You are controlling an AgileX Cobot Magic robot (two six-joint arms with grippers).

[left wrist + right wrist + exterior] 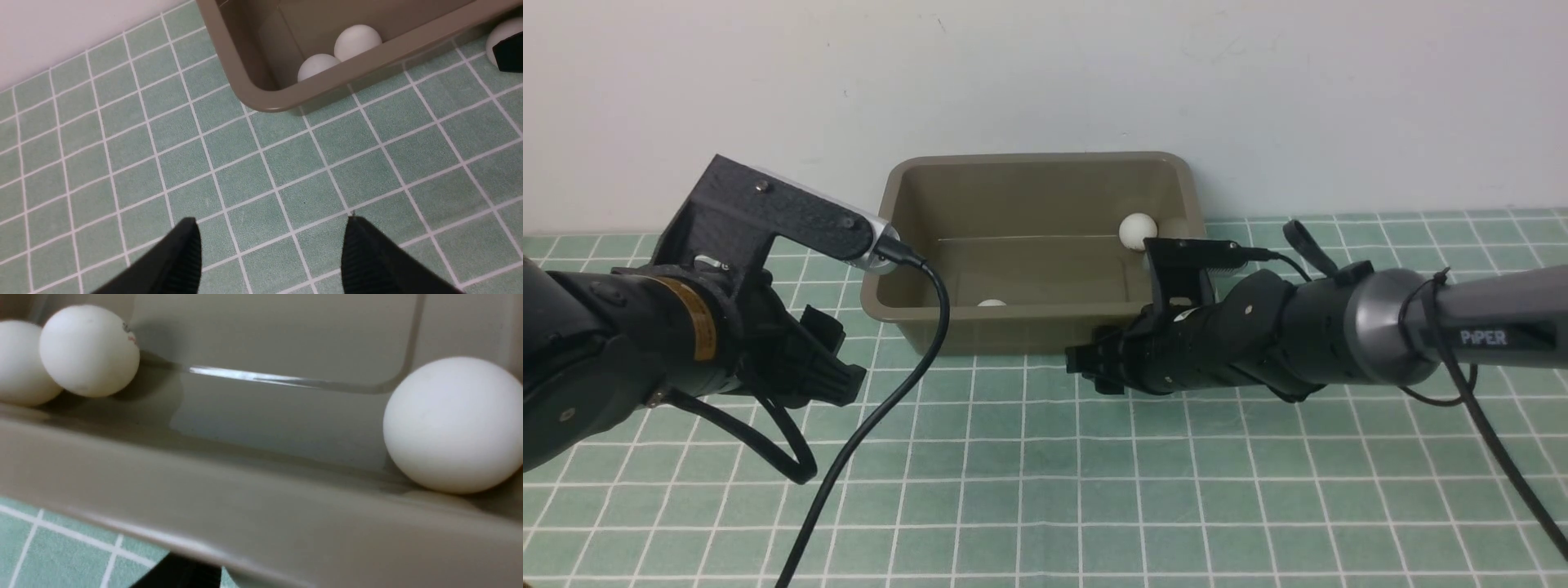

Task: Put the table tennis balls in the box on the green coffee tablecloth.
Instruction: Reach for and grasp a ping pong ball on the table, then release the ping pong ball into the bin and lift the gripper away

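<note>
Only right end effector low — right beside tub (1013, 331).

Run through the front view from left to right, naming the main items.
Left arm's tool → olive-brown tub → right arm's tool.

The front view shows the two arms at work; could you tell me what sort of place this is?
Probably a robotics lab or test station: two robot arms face a plain wall, over a green gridded cloth with a plastic tub set out on it.
</note>
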